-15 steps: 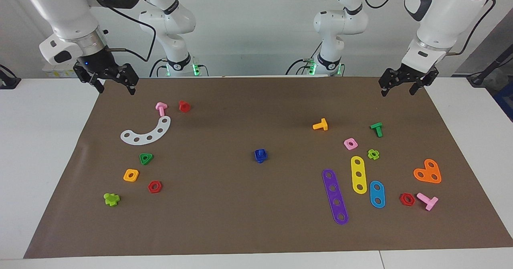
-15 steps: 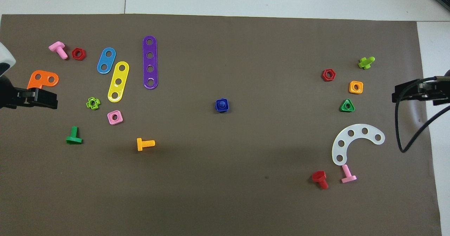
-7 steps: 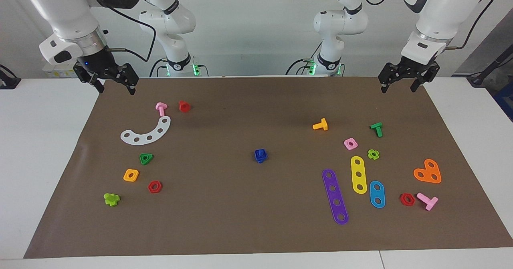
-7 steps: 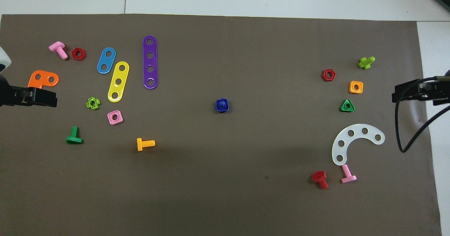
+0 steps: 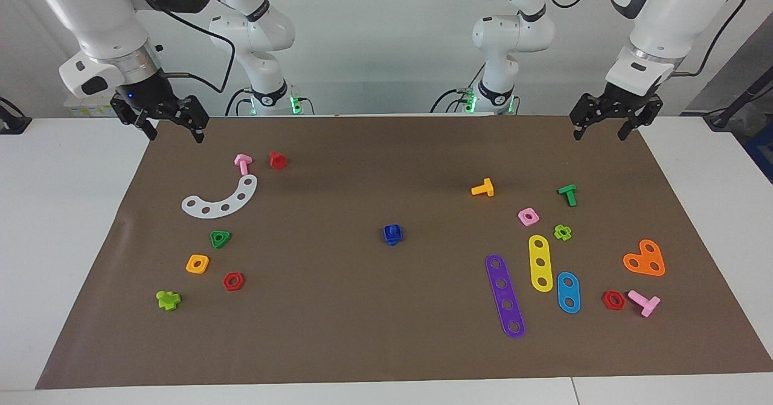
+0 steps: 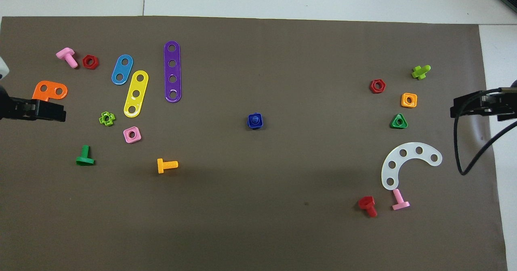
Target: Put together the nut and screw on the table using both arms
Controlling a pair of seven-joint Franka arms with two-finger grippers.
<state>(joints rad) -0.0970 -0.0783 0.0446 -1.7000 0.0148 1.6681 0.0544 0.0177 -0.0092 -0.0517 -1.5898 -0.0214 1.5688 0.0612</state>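
Observation:
The dark blue nut (image 5: 392, 236) and the dark blue screw (image 5: 392, 230) sit joined as one piece in the middle of the brown mat (image 5: 362, 326) on the white table (image 5: 60, 242). In the overhead view the squarish nut (image 6: 251, 118) rings the screw's round stem (image 6: 255, 120). My left gripper (image 5: 604, 132) hangs open and empty over the middle of the mat's edge at the left arm's end; it also shows in the overhead view (image 6: 60, 112). My right gripper (image 5: 172, 132) hangs open and empty over the middle of the edge at the right arm's end, also in the overhead view (image 6: 453, 108).
Toward the left arm's end lie an orange bolt (image 5: 483, 188), a pink square nut (image 5: 528, 216), a green bolt (image 5: 567, 194), purple (image 5: 505, 295), yellow and blue strips and an orange plate (image 5: 645, 259). Toward the right arm's end lie a white arc (image 5: 221, 199), a pink bolt, red pieces and several small nuts.
My left gripper has hardly moved. The right gripper and the blue piece have not moved.

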